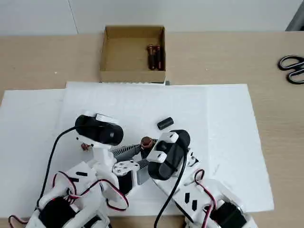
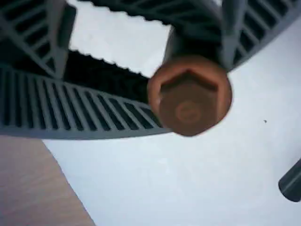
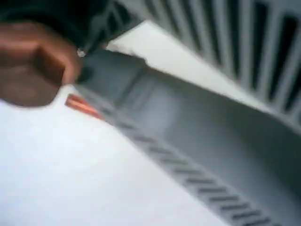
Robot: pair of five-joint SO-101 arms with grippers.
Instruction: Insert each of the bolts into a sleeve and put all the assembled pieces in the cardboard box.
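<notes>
A copper bolt (image 1: 146,141) with a hexagonal head (image 2: 189,96) sits between the ribbed grey fingers (image 2: 70,108) of my left gripper (image 1: 141,146), which is shut on it just above the white paper. My right gripper (image 1: 154,145) is right beside the bolt, whose head (image 3: 33,61) looms close and blurred in the right wrist view. A loose black sleeve (image 1: 165,123) lies on the paper just beyond both grippers and shows at the frame edge as sleeve (image 2: 291,181). The cardboard box (image 1: 109,52) at the back holds assembled pieces (image 1: 155,56) along its right wall.
A small copper piece (image 1: 85,146) lies by the left arm. White paper (image 1: 223,142) covers the table's middle. Scissors (image 1: 292,69) lie at the far right edge. Bare wood surrounds the box.
</notes>
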